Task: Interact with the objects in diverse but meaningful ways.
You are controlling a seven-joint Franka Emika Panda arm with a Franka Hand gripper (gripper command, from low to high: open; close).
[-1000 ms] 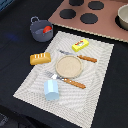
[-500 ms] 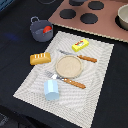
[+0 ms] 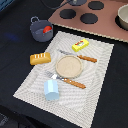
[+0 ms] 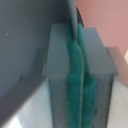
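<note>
On the striped placemat [image 3: 100,85] lie a golden-brown bread loaf [image 3: 40,58], a yellow rectangular packet [image 3: 80,45] and a light-blue cup [image 3: 51,90], which stands near the mat's front edge. Off the mat's far corner, at the exterior view's left, a grey handled pot [image 3: 37,31] holds the red tomato [image 3: 46,29]. A second grey pot [image 3: 123,16] stands on the pink stove top. In the wrist view my gripper [image 4: 78,55] is partly open. It hangs over the stove's edge, far from the mat's objects.
A tan round plate [image 3: 68,66] sits mid-mat, with an orange-handled knife [image 3: 84,58] behind it and an orange-handled fork [image 3: 70,81] in front. The pink stove top [image 3: 107,30] with black burners [image 3: 89,18] fills the back right. Dark table surrounds the mat.
</note>
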